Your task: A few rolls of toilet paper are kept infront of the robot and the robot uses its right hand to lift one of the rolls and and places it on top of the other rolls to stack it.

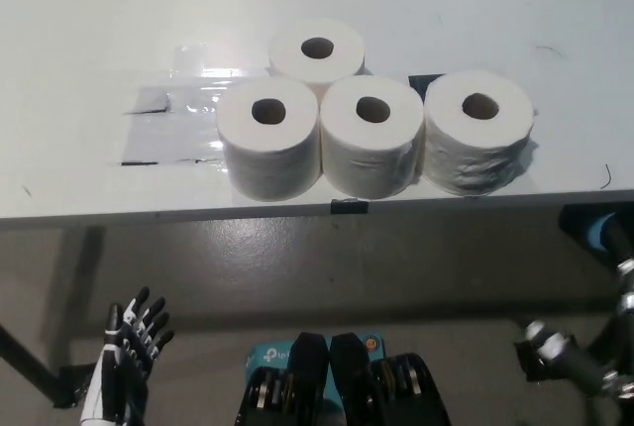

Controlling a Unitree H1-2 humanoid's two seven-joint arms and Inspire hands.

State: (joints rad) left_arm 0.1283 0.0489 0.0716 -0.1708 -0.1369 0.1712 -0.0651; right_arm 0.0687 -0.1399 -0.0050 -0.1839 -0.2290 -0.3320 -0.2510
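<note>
Four rolls of toilet paper stand upright on the white table (79, 10) in front of me, each with its cardboard hole facing up. Three of them make a row near the front edge of the table: the left roll (268, 144), the middle roll (372, 139) and the right roll (479, 131). The left roll and the middle roll touch each other at their sides. The right roll is just beside the middle roll, and I cannot tell if there is a small gap between them. The back roll (317, 53) stands behind the row, and it sits between the left roll and the middle roll, close against both. No roll lies on top of another one, so the stacking is not yet done.

Under and to the left of the rolls there is a patch of clear tape (168, 124) on the table surface, with some shine on it.

My left hand (131, 342) is low, below the table edge at the lower left, over the grey floor (297, 267). It holds nothing and its fingers are spread apart, pointing up.

My right hand (555, 355) is also low, at the lower right, well apart from the rolls. Only a part of it shows, and I cannot tell if its fingers are spread or closed.
</note>
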